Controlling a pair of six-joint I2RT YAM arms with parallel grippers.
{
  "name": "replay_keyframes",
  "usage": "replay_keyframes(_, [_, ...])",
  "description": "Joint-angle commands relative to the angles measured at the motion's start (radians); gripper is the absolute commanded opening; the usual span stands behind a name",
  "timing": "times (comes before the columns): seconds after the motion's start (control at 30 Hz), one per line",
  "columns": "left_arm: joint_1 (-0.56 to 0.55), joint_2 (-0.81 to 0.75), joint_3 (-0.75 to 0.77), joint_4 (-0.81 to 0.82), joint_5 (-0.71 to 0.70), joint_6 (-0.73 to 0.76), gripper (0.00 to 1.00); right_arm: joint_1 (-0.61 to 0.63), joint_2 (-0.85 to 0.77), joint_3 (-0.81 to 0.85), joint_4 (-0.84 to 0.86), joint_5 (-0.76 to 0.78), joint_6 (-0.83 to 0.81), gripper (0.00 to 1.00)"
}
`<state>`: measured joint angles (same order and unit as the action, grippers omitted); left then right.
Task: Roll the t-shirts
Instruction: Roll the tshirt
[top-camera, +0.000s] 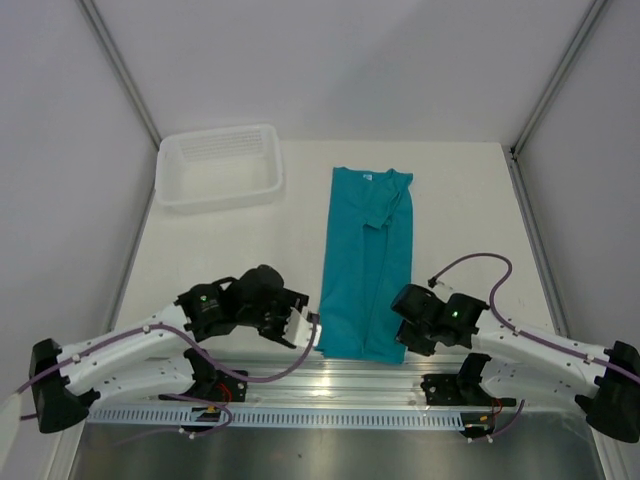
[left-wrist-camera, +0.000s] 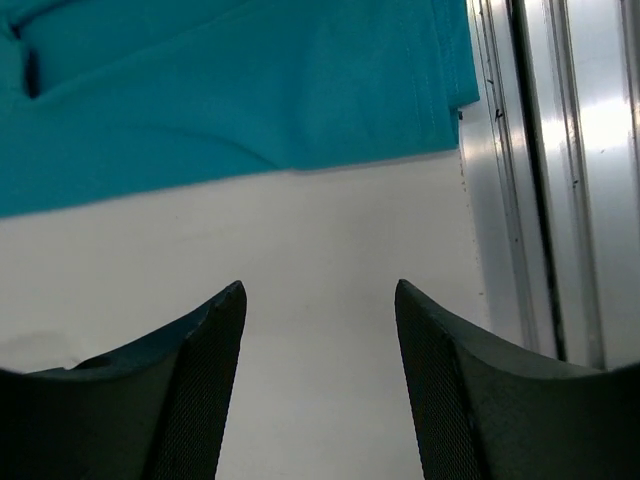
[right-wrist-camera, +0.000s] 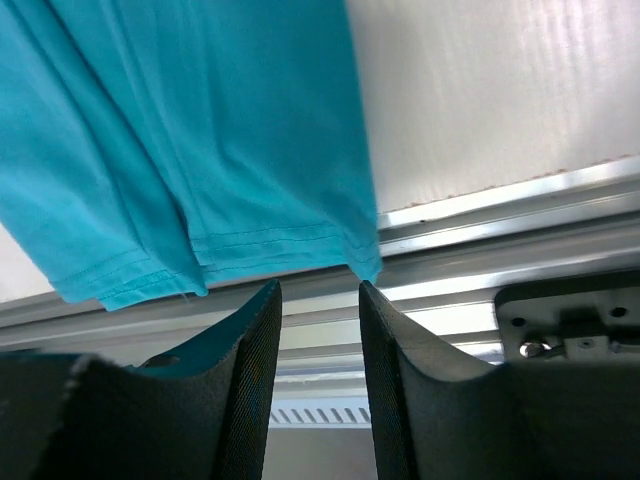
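Observation:
The teal t-shirt (top-camera: 365, 260) lies flat on the white table, folded lengthwise into a long strip, with its neck label at the far end and its hem at the near edge. My left gripper (top-camera: 312, 335) is open and empty just left of the hem's near left corner. In the left wrist view the t-shirt (left-wrist-camera: 230, 80) lies beyond the left gripper (left-wrist-camera: 320, 290), apart from it. My right gripper (top-camera: 405, 340) is open with a narrower gap at the near right corner. In the right wrist view the t-shirt's hem (right-wrist-camera: 200, 130) ends just above the right gripper (right-wrist-camera: 320, 285), with nothing between the jaws.
A white plastic basket (top-camera: 220, 165) stands at the far left of the table. An aluminium rail (top-camera: 340, 385) runs along the near edge, right under the hem; it also shows in the left wrist view (left-wrist-camera: 560, 200) and the right wrist view (right-wrist-camera: 500, 230). Grey walls close in both sides.

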<state>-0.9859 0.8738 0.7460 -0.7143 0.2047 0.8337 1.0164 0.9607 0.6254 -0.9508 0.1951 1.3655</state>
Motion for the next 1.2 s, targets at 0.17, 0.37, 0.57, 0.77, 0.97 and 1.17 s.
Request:
replay_keyframes(0.17, [-0.157,0.231,-0.120,0.226,-0.019,0.435,0.63,-0.134,-0.011,-0.095,0.084,-0.091,-0.066,0.40])
replay_keyframes(0.37, [-0.201,0.280,-0.209,0.245,0.079,0.518,0.67,-0.147,0.084,-0.121,0.180,-0.103,-0.092,0.39])
replay_keyframes(0.57, [-0.218,0.287,-0.214,0.263,0.082,0.539,0.66,-0.159,0.072,-0.167,0.207,-0.112,-0.080,0.38])
replay_keyframes(0.77, [-0.217,0.315,-0.180,0.285,0.078,0.539,0.65,-0.173,0.065,-0.162,0.173,-0.106,-0.091,0.38])
replay_keyframes(0.97, [-0.220,0.367,-0.139,0.323,0.095,0.502,0.66,-0.173,0.018,-0.150,0.127,-0.102,-0.100,0.38])
replay_keyframes(1.17, [-0.234,0.467,-0.096,0.371,0.076,0.443,0.66,-0.173,-0.014,-0.164,0.086,-0.089,-0.106,0.38])
